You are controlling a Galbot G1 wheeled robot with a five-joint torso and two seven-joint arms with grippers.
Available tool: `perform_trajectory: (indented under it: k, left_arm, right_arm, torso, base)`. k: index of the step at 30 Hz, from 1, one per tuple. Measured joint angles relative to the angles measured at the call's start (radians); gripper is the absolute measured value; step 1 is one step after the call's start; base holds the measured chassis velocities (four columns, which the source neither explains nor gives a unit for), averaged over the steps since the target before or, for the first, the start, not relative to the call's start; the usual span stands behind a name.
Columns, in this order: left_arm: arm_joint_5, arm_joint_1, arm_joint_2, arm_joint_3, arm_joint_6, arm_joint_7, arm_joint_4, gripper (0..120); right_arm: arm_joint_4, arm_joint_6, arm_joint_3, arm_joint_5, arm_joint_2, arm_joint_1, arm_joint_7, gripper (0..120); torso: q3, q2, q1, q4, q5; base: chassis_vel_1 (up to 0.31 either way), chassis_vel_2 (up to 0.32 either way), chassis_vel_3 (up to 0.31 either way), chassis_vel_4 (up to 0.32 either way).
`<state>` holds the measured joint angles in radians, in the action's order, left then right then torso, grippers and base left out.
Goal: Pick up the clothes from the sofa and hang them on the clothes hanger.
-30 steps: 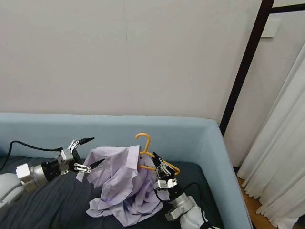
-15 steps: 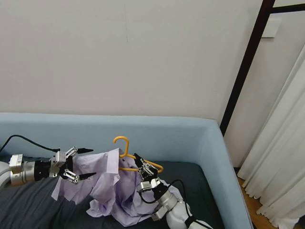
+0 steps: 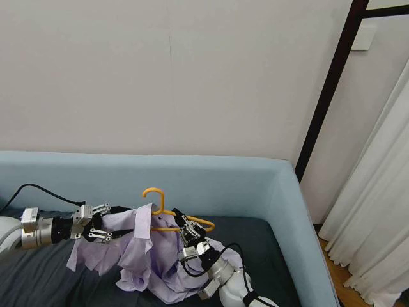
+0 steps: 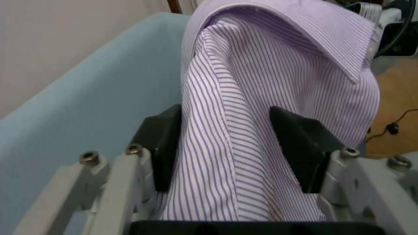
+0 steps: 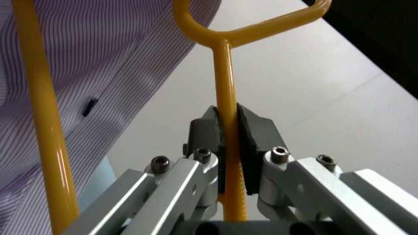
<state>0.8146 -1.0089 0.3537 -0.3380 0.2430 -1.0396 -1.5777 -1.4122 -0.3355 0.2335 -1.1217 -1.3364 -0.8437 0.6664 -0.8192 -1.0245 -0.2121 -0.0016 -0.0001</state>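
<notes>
Since 1 s ago we see the orange hanger (image 5: pixel 225 83) and purple shirt (image 4: pixel 261 73) moved left | right gripper (image 5: pixel 228 132) jaws clamped on hanger stem | left gripper (image 4: pixel 225 142) jaws closing around shirt cloth | shirt draped on hanger, rest heaped on blue sofa (image 3: pixel 223 182) | white wall (image 3: pixel 160 77), curtain (image 3: pixel 377 211) at right

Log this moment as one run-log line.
left gripper: closing on shirt | right gripper: shut on yellow hanger | shirt: partly over hanger, rest heaped on sofa
</notes>
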Motion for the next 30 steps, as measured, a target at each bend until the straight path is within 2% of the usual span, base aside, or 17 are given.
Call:
perform_trajectory:
  k: [2, 6, 8, 12, 21, 23, 26, 28, 30]
  left_arm:
    - [-0.005, 0.000, 0.002, 0.002, -0.001, -0.002, 0.000, 49]
    - [-0.025, 0.004, 0.010, 0.011, -0.008, -0.004, 0.005, 30]
    - [-0.027, 0.008, 0.012, 0.016, -0.009, -0.004, 0.008, 27]
    - [-0.037, 0.019, 0.023, 0.030, -0.008, -0.004, 0.017, 8]
    - [-0.034, 0.032, 0.036, 0.044, -0.005, -0.013, 0.026, 6]
    - [-0.033, 0.032, 0.037, 0.045, -0.005, -0.020, 0.029, 6]
    - [-0.034, 0.038, 0.043, 0.044, -0.007, -0.032, 0.059, 4]
    - [-0.034, 0.042, 0.046, 0.043, -0.007, -0.034, 0.070, 3]
    - [-0.030, 0.050, 0.050, 0.038, -0.005, -0.034, 0.094, 2]
  right_arm:
    - [0.000, -0.005, -0.005, -0.015, -0.003, -0.001, 0.002, 6]
    - [-0.005, -0.019, -0.020, -0.070, -0.011, -0.004, 0.014, 6]
    - [-0.005, -0.021, -0.021, -0.077, -0.012, -0.004, 0.016, 6]
    - [-0.003, -0.026, -0.025, -0.084, -0.013, -0.004, 0.023, 6]
    - [0.001, -0.022, -0.015, -0.040, -0.011, 0.004, 0.025, 6]
    - [0.000, -0.015, -0.006, -0.012, -0.008, 0.006, 0.025, 10]
    - [-0.015, -0.013, 0.033, 0.132, 0.013, 0.010, 0.007, 25]
    - [-0.025, -0.034, 0.043, 0.182, 0.018, 0.008, -0.016, 27]
    - [-0.050, -0.099, 0.060, 0.333, 0.032, -0.002, -0.078, 38]
  torso:
    - [0.000, 0.000, 0.000, 0.0000, 0.0000]
    - [0.000, 0.000, 0.000, 0.0001, 0.0000]
    - [0.000, 0.000, 0.000, 0.0001, 0.0000]
    - [0.000, 0.000, 0.000, 0.0000, 0.0000]
    - [0.000, 0.000, 0.000, 0.0000, 0.0000]
    - [0.000, 0.000, 0.000, 0.0000, 0.0000]
    - [0.000, 0.000, 0.000, 0.0001, -0.0002]
    - [0.000, 0.000, 0.000, 0.0001, -0.0001]
    - [0.000, 0.000, 0.000, 0.0001, 0.0000]
  base:
    - [0.000, 0.000, 0.000, 0.000]
    - [0.000, 0.000, 0.000, 0.000]
    - [0.000, 0.000, 0.000, 0.000]
    - [0.000, 0.000, 0.000, 0.000]
    - [0.000, 0.000, 0.000, 0.000]
    - [0.000, 0.000, 0.000, 0.000]
    - [0.000, 0.000, 0.000, 0.000]
    - [0.000, 0.000, 0.000, 0.000]
    - [0.000, 0.000, 0.000, 0.000]
